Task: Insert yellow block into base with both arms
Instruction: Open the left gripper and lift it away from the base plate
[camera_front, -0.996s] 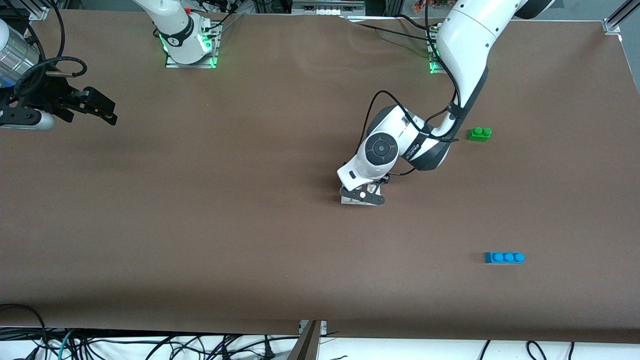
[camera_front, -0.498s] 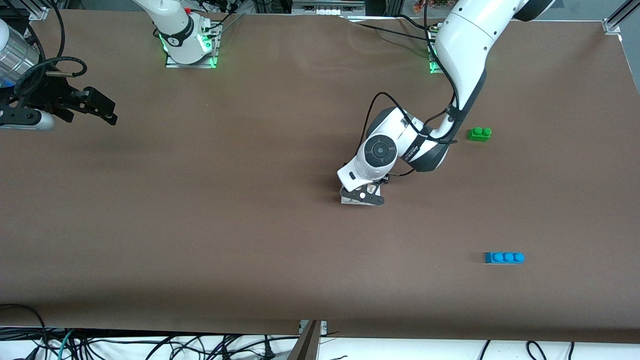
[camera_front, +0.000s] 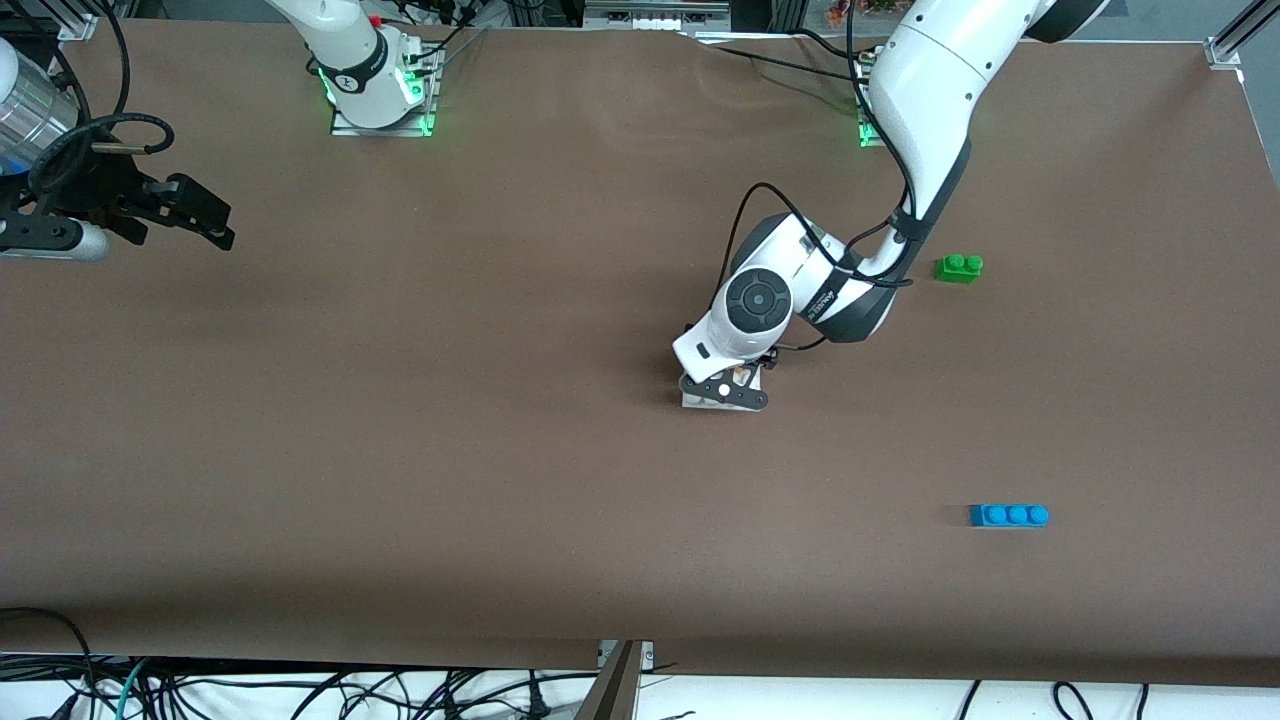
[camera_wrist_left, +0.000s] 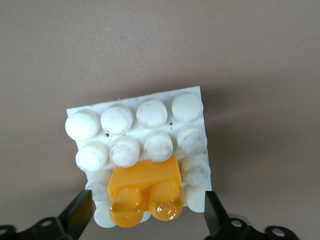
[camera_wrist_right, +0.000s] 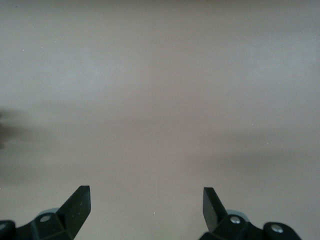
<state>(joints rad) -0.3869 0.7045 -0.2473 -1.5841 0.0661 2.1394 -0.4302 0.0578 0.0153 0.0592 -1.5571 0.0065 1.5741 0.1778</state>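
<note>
the yellow block (camera_wrist_left: 145, 192) sat on the base (camera_wrist_left: 187, 102), pressed onto studs one row in from one edge of the white plate, directly between the two fingers of the left gripper (camera_wrist_left: 147, 220). in the left wrist view those fingers (camera_wrist_left: 80, 212) stood spread wide, one at each side of the plate, and neither touched the block or the plate (the gap on each side was plain to see), so the gripper had hold of nothing. in the front view the left gripper (camera_front: 724, 390) hung low over the base (camera_front: 695, 400) near the middle of the table (camera_front: 400, 450), and the arm's wrist hid most of the plate.

the right gripper (camera_front: 205, 215) waited over the right arm's end of the table with its fingers (camera_wrist_right: 77, 202) wide apart and nothing between them, only bare table below.

a green brick (camera_front: 958, 267) lay toward the left arm's end, and a blue brick (camera_front: 1008, 515) lay nearer to the front camera than the green one.

compared with a second ago, the left arm's upper link had swung slightly and the wrist had shifted a touch; the base, the bricks and the right gripper were where they had been
</note>
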